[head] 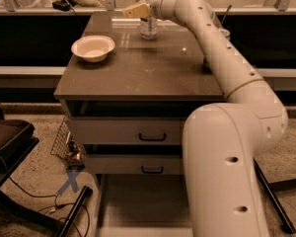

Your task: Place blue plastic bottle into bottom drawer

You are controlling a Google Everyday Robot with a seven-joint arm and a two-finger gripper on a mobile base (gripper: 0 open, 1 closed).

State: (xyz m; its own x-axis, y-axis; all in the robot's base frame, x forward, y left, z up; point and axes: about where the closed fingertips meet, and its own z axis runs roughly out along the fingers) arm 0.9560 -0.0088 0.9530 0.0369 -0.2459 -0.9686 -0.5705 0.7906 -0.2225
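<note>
The blue plastic bottle [148, 27] stands upright at the far middle of the cabinet top [138, 70]; its top shows above my gripper. My gripper [136, 9] is beside the bottle's middle, at the end of my arm, which reaches across from the lower right. The bottom drawer [138, 201] is pulled out, and its flat floor shows nothing in it. The green soda can is hidden behind my arm.
A white bowl [92, 47] sits at the cabinet top's left. The two upper drawers with black handles [152, 137] are partly open. A wire basket [64, 142] and a black stand [10, 152] are at the left. A blue tape cross [71, 181] is on the floor.
</note>
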